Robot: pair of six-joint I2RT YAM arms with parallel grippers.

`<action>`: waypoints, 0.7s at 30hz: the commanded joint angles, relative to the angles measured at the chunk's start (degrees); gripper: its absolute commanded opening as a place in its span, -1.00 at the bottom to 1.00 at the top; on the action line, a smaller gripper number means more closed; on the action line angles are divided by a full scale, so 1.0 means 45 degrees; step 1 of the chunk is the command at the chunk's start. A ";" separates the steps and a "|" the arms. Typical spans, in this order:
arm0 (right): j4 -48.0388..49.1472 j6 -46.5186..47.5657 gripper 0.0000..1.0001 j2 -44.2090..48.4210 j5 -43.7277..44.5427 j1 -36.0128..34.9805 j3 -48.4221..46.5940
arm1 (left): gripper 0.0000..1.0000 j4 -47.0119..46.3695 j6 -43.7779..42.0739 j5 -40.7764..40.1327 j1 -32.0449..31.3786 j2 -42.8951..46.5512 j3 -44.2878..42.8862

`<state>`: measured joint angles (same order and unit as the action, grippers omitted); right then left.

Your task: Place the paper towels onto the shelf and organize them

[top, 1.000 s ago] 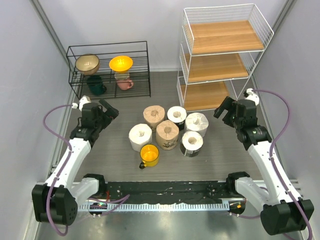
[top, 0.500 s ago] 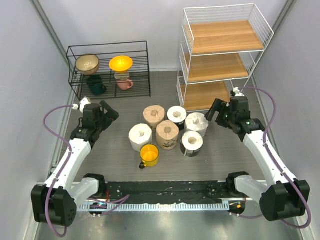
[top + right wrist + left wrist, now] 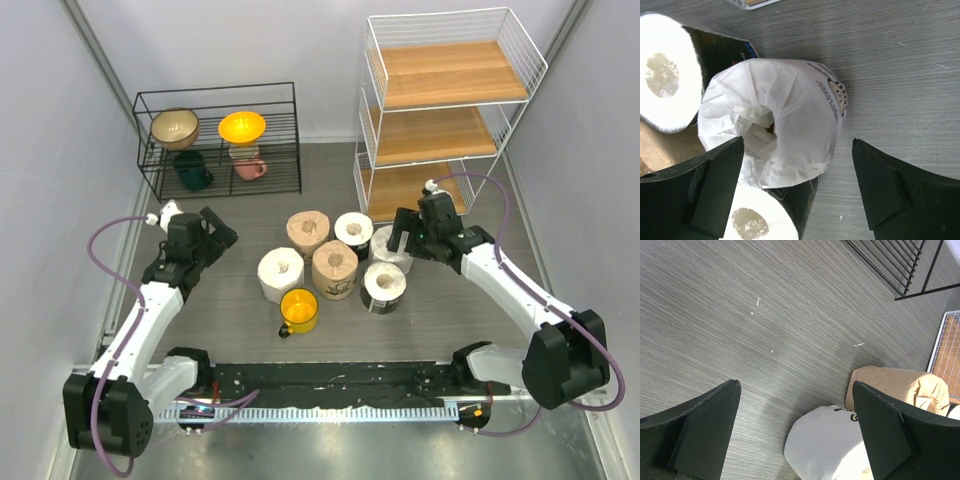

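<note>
Hanging wide open and empty over the white crinkle-wrapped roll point(image 3: 790, 107) at the 3 o'clock edge of the paper towels point(image 3: 335, 268), the right gripper point(image 3: 797, 150) should descend centred, squeeze softly, then lift toward the shelf point(image 3: 450, 75) at 1 o'clock.

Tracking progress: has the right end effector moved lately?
Yes: right end effector went left, from the tall white wire shelf toward a white paper towel roll.

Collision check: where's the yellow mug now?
Top view: the mug sits left of centre, just in front of a white roll and a tan roll, on the cluster's near edge.
</note>
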<state>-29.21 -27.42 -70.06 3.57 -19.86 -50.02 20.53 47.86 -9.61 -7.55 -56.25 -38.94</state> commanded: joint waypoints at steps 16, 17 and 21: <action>0.0085 -0.0801 0.75 -0.0485 0.2155 -0.0099 -0.0506 | 0.99 -0.0618 -0.0049 0.0182 -0.0041 -0.0098 0.0118; 0.0163 -0.0821 0.74 -0.0505 0.2155 -0.0099 -0.0467 | 0.99 -0.0599 -0.0068 0.0182 -0.0041 -0.0098 0.0098; 0.0222 -0.0860 0.72 -0.0622 0.2038 -0.0118 -0.0447 | 0.99 -0.0618 -0.0088 0.0240 -0.0060 -0.0078 0.0098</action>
<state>-29.19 -30.35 -72.71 12.03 -20.10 -50.35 19.92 47.77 -9.34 -7.55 -56.64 -38.41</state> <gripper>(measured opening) 0.866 0.996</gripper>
